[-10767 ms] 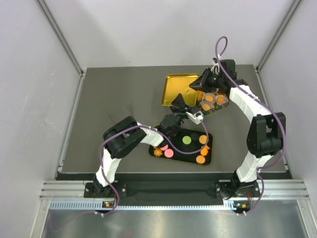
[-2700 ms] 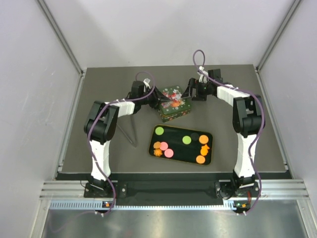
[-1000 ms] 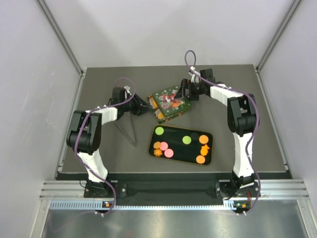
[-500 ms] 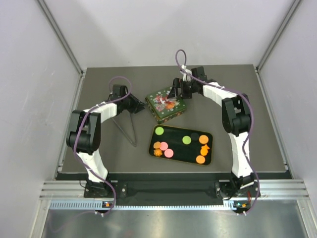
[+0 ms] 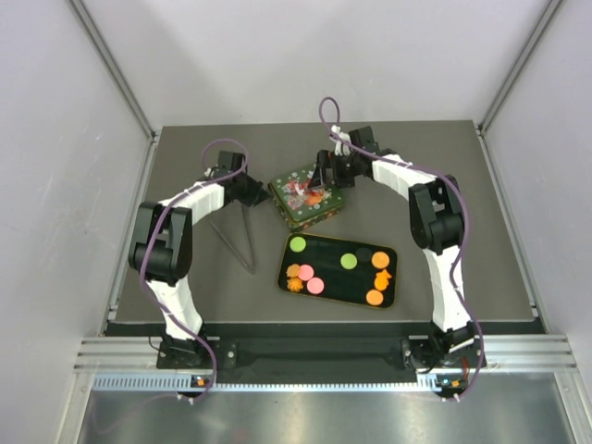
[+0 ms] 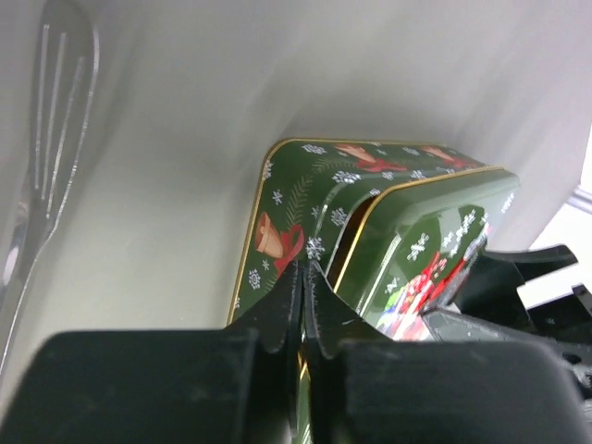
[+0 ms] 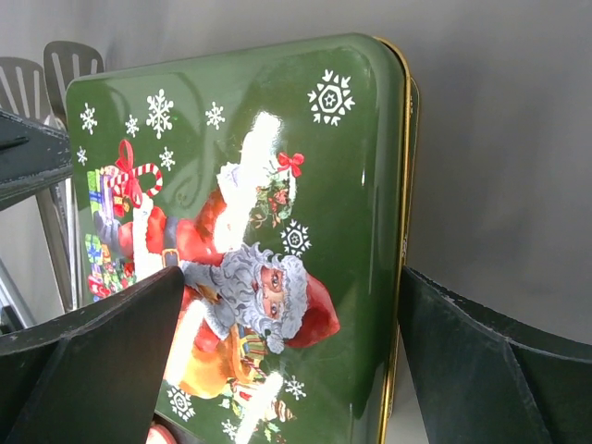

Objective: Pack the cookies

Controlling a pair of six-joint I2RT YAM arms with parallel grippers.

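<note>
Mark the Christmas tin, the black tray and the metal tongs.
Christmas tin (image 5: 306,196): top view, middle of the lid.
black tray (image 5: 339,285): top view, bare middle.
metal tongs (image 6: 81,65): left wrist view, slotted blade.

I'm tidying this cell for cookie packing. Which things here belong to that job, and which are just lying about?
Belong: cookies on the black tray; green Christmas tin, lid on; left pincer, shut at the tin's corner; right pincer, astride the lid.
Lying about: metal tongs on the table, left of the tray.
</note>
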